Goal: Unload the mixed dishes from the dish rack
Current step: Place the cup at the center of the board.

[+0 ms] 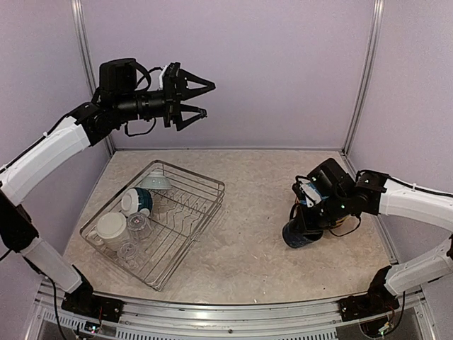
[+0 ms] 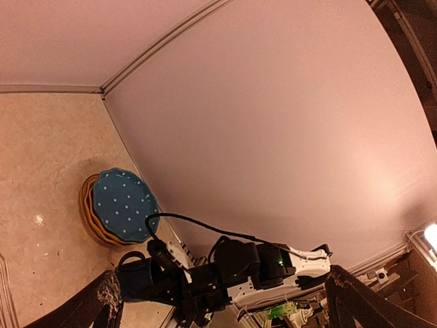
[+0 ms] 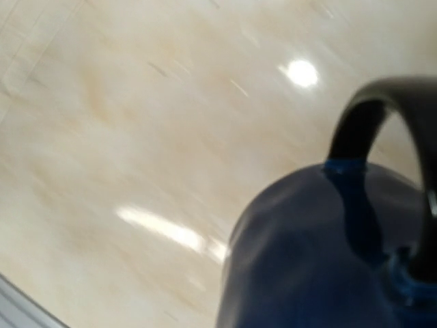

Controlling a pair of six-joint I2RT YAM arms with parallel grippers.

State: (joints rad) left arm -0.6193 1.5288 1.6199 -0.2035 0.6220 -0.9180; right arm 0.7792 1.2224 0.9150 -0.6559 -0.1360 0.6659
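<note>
Landmark: large rectangular silver wire dish rack (image 1: 210, 185), standing left of centre on the beige speckled tabletop (image 1: 248, 248).
Left fingers: the left gripper (image 1: 207, 99) hangs high above the rack's far end, fingers spread wide with nothing between them.
Right fingers: the right gripper (image 1: 306, 212), well to the right of the rack, is closed on the navy ceramic mug (image 1: 296, 236). Its wrist view shows the mug's wall and looped handle (image 3: 372, 116).
Mug position: out of the rack, tilted and low over the tabletop; whether its base touches cannot be told.
Already unloaded: a stack of white-dotted plates (image 2: 123, 203), blue on top of yellow, lies against the wall on the side of the right arm away from the rack. It shows clearly only in the left wrist view.
Left in the rack: a cream mug (image 1: 111, 228), two small teal-and-white bowls (image 1: 136, 202) (image 1: 156, 182) and two clear glasses (image 1: 136, 225) (image 1: 129, 250).
Progress: judged past halfway. The plates are out and the navy mug is ready to be set down, leaving five small pieces to lift. No cream plate is visible.
</note>
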